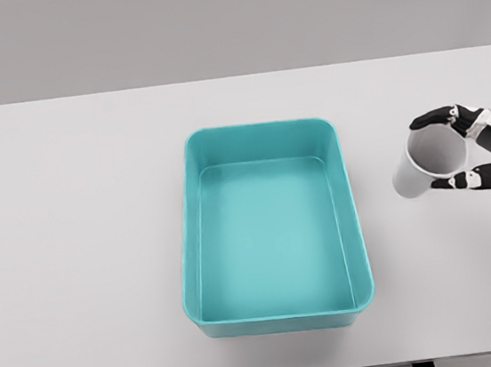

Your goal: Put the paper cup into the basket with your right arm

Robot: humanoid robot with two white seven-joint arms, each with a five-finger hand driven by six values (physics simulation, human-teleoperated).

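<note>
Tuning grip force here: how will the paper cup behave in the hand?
The cup looks thin-walled and empty, so probably light and easily crushed. The right hand wraps its open rim, likely the softest part. Its smooth, tapered side may slip if gripped loosely.

No readable text, labels, brands, numbers or signs anywhere in view.

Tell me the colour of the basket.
The basket is teal, a plain turquoise with no pattern, seen clearly in the head view.
</note>
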